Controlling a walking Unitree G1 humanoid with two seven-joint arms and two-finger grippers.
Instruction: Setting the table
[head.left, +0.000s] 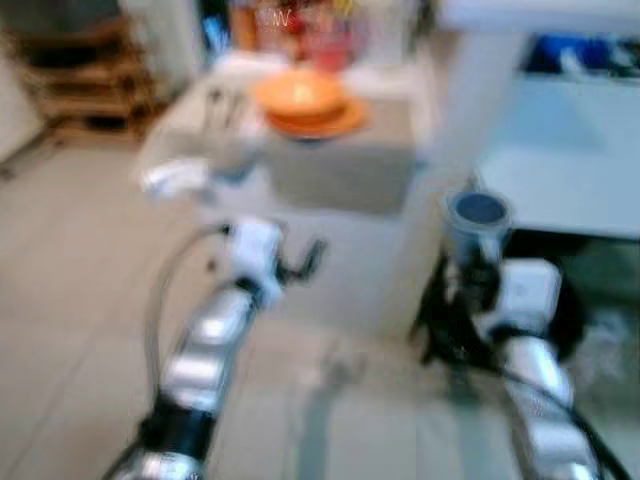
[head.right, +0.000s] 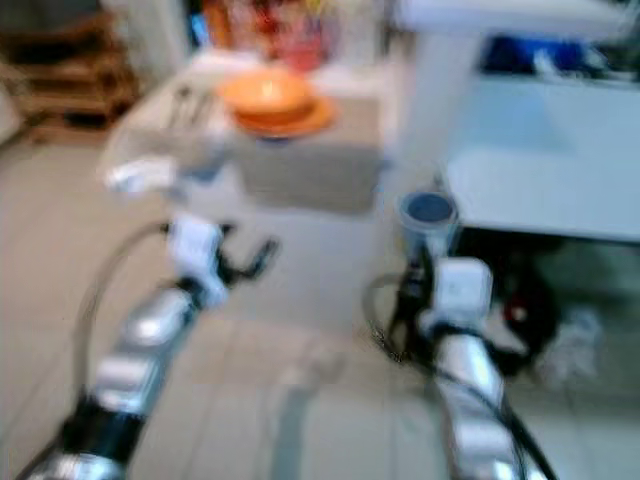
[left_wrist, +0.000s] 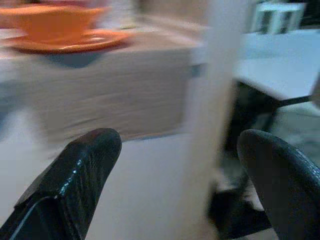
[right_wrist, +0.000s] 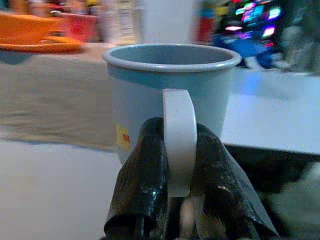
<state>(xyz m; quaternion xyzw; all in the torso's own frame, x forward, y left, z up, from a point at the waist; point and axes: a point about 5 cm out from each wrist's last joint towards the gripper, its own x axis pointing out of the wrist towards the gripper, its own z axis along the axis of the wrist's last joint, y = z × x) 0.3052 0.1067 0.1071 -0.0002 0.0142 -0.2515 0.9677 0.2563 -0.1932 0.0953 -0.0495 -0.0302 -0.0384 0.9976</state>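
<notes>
The right gripper (right_wrist: 180, 200) is clamped on the handle of a pale blue mug (right_wrist: 170, 95), which stands upright just above its fingers, mouth up. The table (head.left: 340, 170), with its orange bowl (head.left: 298, 92) on an orange plate (head.left: 335, 122), lies ahead of that gripper and up to its left, well apart. The left gripper (left_wrist: 175, 165) is nearer the table, its fingers spread and holding nothing.

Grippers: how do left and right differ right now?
The left gripper is open and empty, fingers spread apart; the right gripper is shut on the handle of a grey-blue mug, held upright. Both are raised ahead of the robot, short of the table holding the orange bowl and plate.
</notes>
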